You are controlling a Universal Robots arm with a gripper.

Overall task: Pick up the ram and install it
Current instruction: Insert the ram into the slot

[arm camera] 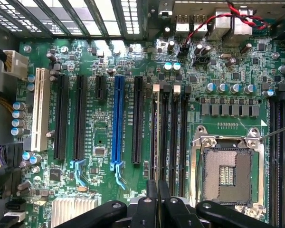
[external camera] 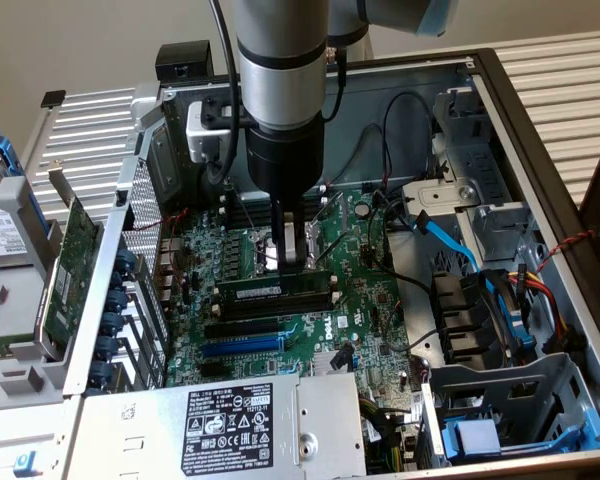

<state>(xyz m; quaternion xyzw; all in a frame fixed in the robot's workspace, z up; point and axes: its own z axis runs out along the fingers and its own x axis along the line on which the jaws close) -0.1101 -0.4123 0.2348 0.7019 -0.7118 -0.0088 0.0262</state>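
Note:
The ram is a long green stick with a white label. It stands upright on edge in a black memory slot near the middle of the motherboard. My gripper comes straight down onto its top edge, a little toward the exterior view's right of the stick's middle. In the wrist view the ram shows edge-on as a thin line running away from my gripper. The two black fingers are pressed close together on it.
More black memory slots lie beside the ram, with the open CPU socket past them. A green expansion card leans outside the case at the exterior view's left. Blue and black cables and drive bays crowd the right; a labelled power supply sits in front.

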